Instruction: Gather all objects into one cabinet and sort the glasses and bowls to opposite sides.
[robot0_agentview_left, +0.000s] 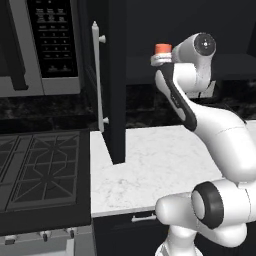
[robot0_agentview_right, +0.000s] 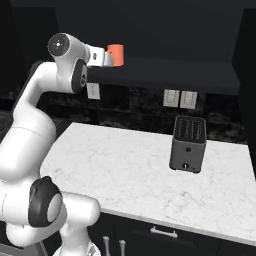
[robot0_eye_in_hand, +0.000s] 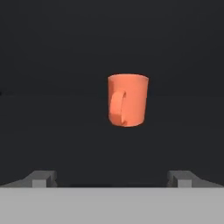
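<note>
Gripper (robot0_eye_in_hand: 112, 178) is spread wide, fingertips far apart at the bottom corners of the hand view w/ nothing between them. It points at the orange-red cup (robot0_eye_in_hand: 127, 99), which stands upright ahead of it on the dark cabinet shelf (robot0_eye_in_hand: 52, 131); cup is apart from the fingers, not touched. In hand view the cup shows a small loop handle on its left-facing side.

Left base view: arm reaches up & forward into the open black wall cabinet, wrist level w/ the shelf; orange-red cup (robot0_agentview_left: 162, 49) peeks just above the wrist. The cabinet door (robot0_agentview_left: 116, 80) stands open toward the camera, its long pale bar handle (robot0_agentview_left: 97, 75) on the edge facing the microwave (robot0_agentview_left: 42, 45). Stove grates (robot0_agentview_left: 40, 170) sit lower left, white marble counter (robot0_agentview_left: 160, 165) to their right under the arm.

Right base view: cup (robot0_agentview_right: 115, 55) sits right at the end of the hand, on the front part of the shelf (robot0_agentview_right: 175, 70); can't tell from here how near the tips are. Below, a dark toaster (robot0_agentview_right: 188, 144) stands on the counter (robot0_agentview_right: 115, 160) well to the right of the arm, wall outlets (robot0_agentview_right: 180, 98) on the backsplash behind it. Rest of the cabinet interior is too dark to make out
</note>
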